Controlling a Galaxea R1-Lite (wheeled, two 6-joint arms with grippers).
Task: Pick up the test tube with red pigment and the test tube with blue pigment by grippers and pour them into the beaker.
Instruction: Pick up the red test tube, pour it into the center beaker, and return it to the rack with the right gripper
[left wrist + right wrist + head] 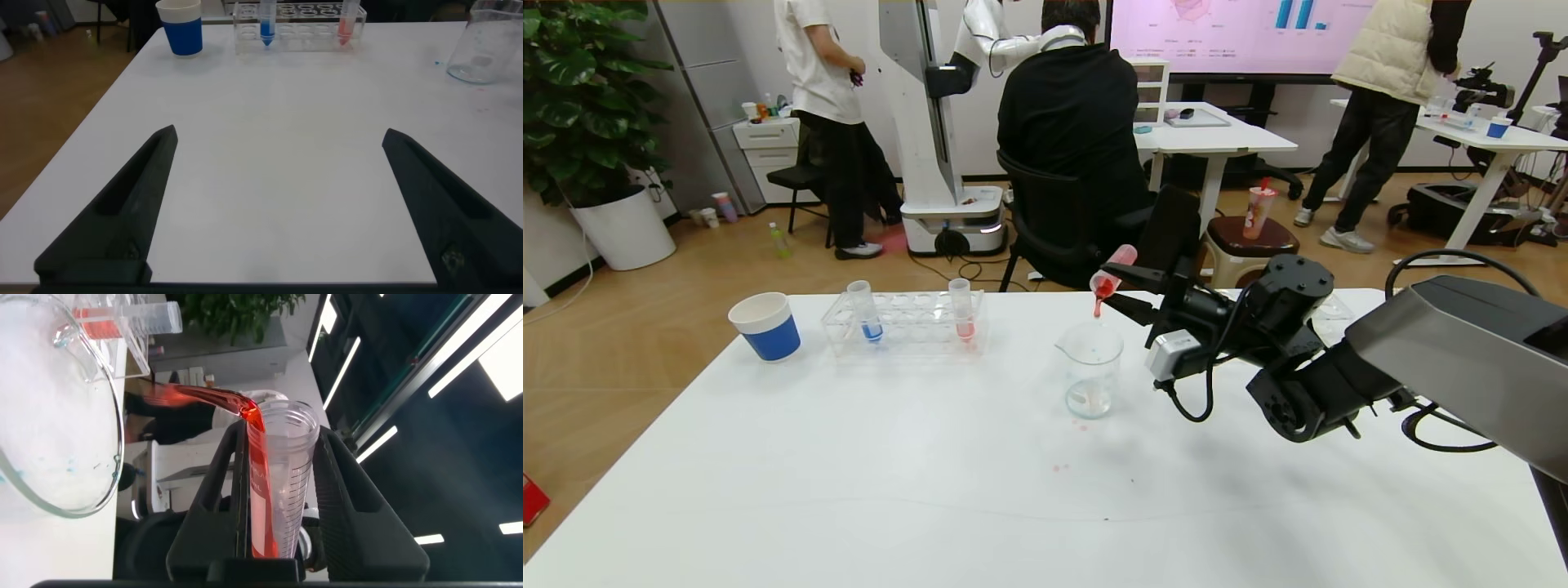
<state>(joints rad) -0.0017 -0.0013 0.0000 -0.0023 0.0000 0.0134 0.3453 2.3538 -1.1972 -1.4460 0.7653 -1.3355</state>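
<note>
My right gripper (1131, 290) is shut on the test tube with red pigment (1112, 273) and holds it tipped mouth-down over the beaker (1092, 367). Red liquid runs from the tube's rim toward the beaker's mouth. In the right wrist view the tube (282, 490) sits between the gripper's (282, 437) two fingers, beside the beaker's rim (57, 433). The test tube with blue pigment (866, 314) stands upright in a clear rack (907, 331). My left gripper (279, 133) is open and empty over bare table; it does not show in the head view.
A tube with paler pinkish-red liquid (962, 310) stands in the same rack. A blue-and-white paper cup (766, 327) stands left of the rack. Small red drops lie on the table in front of the beaker. People and furniture are beyond the far edge.
</note>
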